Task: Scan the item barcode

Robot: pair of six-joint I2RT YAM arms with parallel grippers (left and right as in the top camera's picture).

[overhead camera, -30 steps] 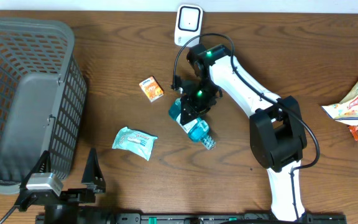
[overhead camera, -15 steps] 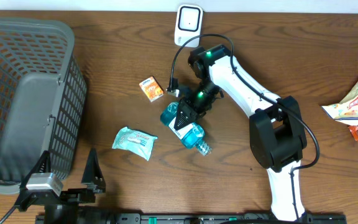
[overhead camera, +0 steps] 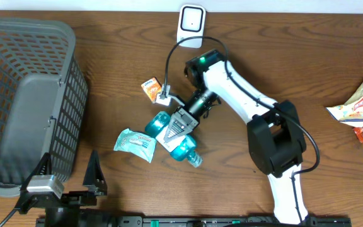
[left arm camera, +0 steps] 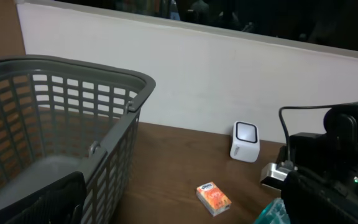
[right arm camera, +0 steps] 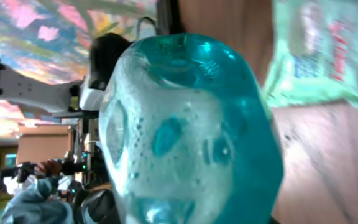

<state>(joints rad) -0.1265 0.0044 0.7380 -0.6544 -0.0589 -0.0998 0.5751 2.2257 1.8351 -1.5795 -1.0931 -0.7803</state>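
Right gripper (overhead camera: 175, 128): it is clamping across the middle of a blue-green bottle (overhead camera: 184, 149), with the jaws closing on its sides.
Bottle and jaws: the bottle is lying crosswise between the fingers. One end is sticking out toward the upper left and the narrower capped end is pointing to the lower right in the overhead view.
Right wrist view: a rounded end of the bottle is filling most of the picture, right up against the camera.
Bottle's place: it is held up above mid-table, just beside a pale green packet (overhead camera: 136, 144) and below a small orange box (overhead camera: 152, 89). It is not touching the table (overhead camera: 295, 57).
Scanner (overhead camera: 192, 24): the white unit is standing at the far edge, well apart from the bottle.
Left gripper (overhead camera: 68, 171): it is resting at the near edge beside the grey basket (overhead camera: 17, 38), with its fingers spread wide and nothing between them.
Far right: snack bags (overhead camera: 361, 107) are lying near the table's edge.
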